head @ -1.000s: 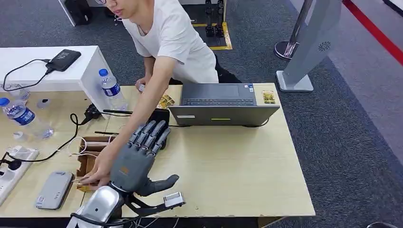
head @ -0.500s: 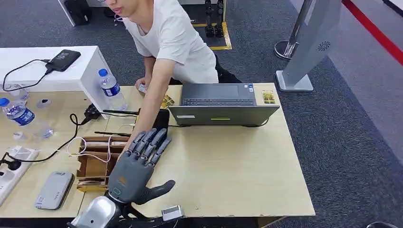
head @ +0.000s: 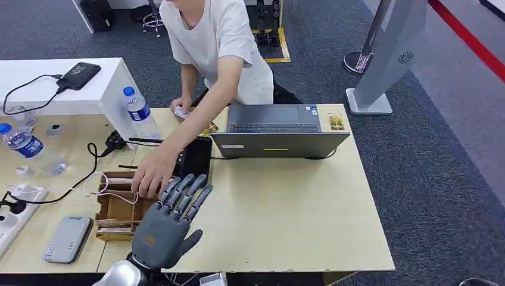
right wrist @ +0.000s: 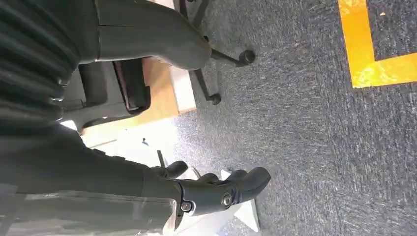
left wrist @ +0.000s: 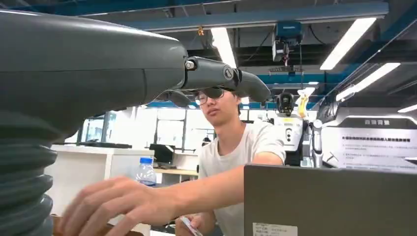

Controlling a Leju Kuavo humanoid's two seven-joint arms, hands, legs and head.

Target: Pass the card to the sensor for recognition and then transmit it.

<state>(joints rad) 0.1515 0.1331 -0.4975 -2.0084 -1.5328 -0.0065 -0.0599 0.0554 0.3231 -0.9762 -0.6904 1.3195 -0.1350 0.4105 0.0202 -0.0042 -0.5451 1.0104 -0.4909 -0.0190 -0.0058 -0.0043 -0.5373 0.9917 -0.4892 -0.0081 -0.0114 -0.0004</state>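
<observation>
One long wooden table (head: 286, 226) is carrying most of the items under inspection, with a white side unit (head: 53, 89) butting against its far left corner. A person in a white shirt (head: 217, 42) is leaning over the far edge, one arm reaching across so that the person's hand (head: 152, 173) is hovering at the rim of the wooden box (head: 116, 205). An open grey laptop (head: 280, 131) is sitting at the far middle of the table, its screen lying back toward the robot. The robot's left hand (head: 167, 223) is resting palm down above the near edge, just beside the box, its fingers (head: 190, 190) stretched out straight and slightly apart, thumb out to the side, holding nothing. A black tablet-like device (head: 193, 158) is lying between the person's reaching arm and the laptop. Two water bottles are standing to the left: one (head: 140, 113) against the white unit, one (head: 27, 146) lying tilted further out. A grey phone (head: 65, 238) is lying near the front left corner. A small card (head: 180, 111) is held in the person's other hand at the far table edge, well apart from the robot's hand. The right hand (right wrist: 216, 189) is hanging over grey carpet (right wrist: 314, 128), fingers nearly straight and apart, gripping nothing.
</observation>
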